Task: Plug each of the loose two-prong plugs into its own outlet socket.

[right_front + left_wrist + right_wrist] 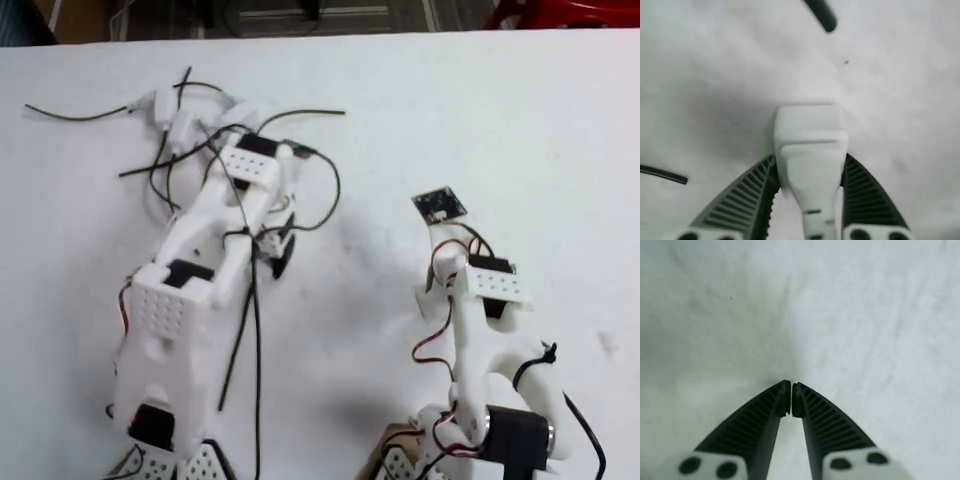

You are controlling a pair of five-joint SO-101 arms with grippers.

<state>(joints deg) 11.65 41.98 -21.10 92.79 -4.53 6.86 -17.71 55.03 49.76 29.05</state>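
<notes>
the left claw (810, 160) was clamped around a white plug (810, 135) over the white counter (715, 75), in front of the tangle of black wires (200, 150). the right claw (791, 399) was pinched together, tips touching, low over the counter.

L arm (195, 280) stretched low toward 1 o'clock, L gripper (809, 160) jaws clamped on white plug (810, 130), R arm (470, 340) folded near base, R gripper (791, 392) jaws touching, tips aimed down.

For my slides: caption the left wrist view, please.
Left claw shut on a white plug over the white table.
</notes>
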